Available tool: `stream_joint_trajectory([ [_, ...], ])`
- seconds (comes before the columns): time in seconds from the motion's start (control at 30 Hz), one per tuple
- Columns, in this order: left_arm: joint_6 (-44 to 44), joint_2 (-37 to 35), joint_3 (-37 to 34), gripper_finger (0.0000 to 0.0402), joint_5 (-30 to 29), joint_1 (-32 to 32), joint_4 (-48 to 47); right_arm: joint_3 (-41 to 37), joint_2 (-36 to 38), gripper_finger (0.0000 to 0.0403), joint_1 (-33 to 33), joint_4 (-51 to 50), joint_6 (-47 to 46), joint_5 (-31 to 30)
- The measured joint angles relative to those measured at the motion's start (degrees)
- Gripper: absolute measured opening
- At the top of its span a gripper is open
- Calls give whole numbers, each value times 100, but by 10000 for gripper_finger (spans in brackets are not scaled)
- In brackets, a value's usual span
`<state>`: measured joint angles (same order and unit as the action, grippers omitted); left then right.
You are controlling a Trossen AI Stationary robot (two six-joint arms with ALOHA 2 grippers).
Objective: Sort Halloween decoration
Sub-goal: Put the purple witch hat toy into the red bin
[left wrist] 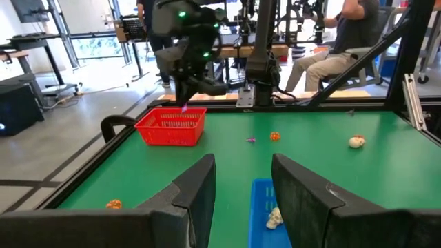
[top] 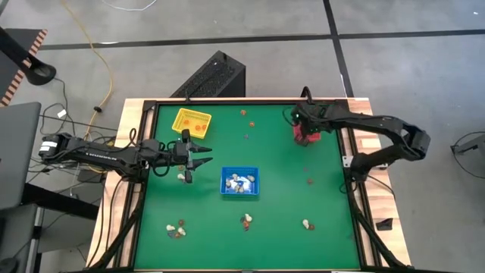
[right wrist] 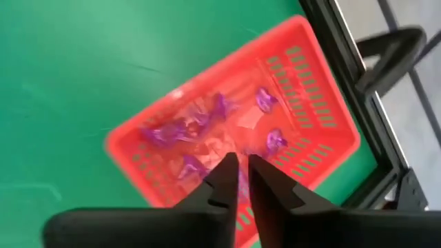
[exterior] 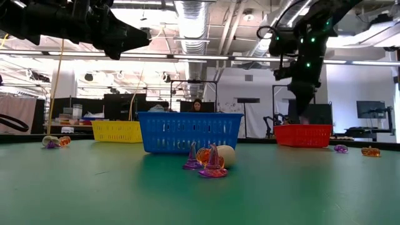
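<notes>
Small trinkets lie scattered on the green table: a purple, orange and whitish cluster [exterior: 211,162], and others near the near edge [top: 176,229] [top: 306,224]. The blue tray [top: 239,182] holds several whitish ones. Purple ones lie in the red tray [right wrist: 234,131], and the yellow tray [top: 192,121] holds orange ones. My right gripper [right wrist: 242,169] hangs over the red tray [top: 305,135] and is letting go of a tiny purple trinket [left wrist: 185,107]. My left gripper [left wrist: 241,186] is open above the table between the yellow and blue trays [top: 198,154]. My right gripper releases a tiny purple trinket [left wrist: 185,107] from its fingertips, pointing down from above. The trinket is lifted clear, just above the red tray's rim [left wrist: 172,114]. The fingers themselves hide which part of it they held.
A black frame rail [top: 350,152] borders the table close beside the red tray. More loose trinkets lie toward the far edge [top: 252,123] and the right side [top: 309,181]. People sit at desks in the room beyond the table [left wrist: 331,55].
</notes>
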<state>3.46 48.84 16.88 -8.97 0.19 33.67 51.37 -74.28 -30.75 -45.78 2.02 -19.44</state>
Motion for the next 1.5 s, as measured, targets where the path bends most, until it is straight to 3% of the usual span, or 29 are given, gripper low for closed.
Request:
stream_joint_trajectory([
  [0.2, -2, 1, 0, 132, 0, 0, 1, -1, -107, 111, -357, -23, -3, 3],
  [0.43, 31, 0, 0, 132, 0, 0, 3, 386, 16, 161, -76, -686, -489, 334],
  [0.63, 37, 2, -1, 132, -2, 2, -8, 632, 20, 167, 666, -1488, -1901, 1722],
  [0.7, 48, 0, 0, 132, 0, 2, -11, 632, 9, 164, 1077, -1752, -2374, 1938],
  [0.87, 80, 0, 0, 132, -1, 2, -73, 374, 9, 158, 2355, -2043, -3190, 1961],
  [1.03, 145, 2, 0, 132, -5, 2, -98, -37, 4, 163, 3252, -1460, -4083, 1833],
  [1.33, 126, 0, 0, 132, -26, 2, -96, -728, 5, 215, 3799, -1117, -5052, 1458],
  [1.5, 49, 1, 0, 132, -26, 2, -96, -784, 5, 236, 3970, -1097, -5251, 1732],
])
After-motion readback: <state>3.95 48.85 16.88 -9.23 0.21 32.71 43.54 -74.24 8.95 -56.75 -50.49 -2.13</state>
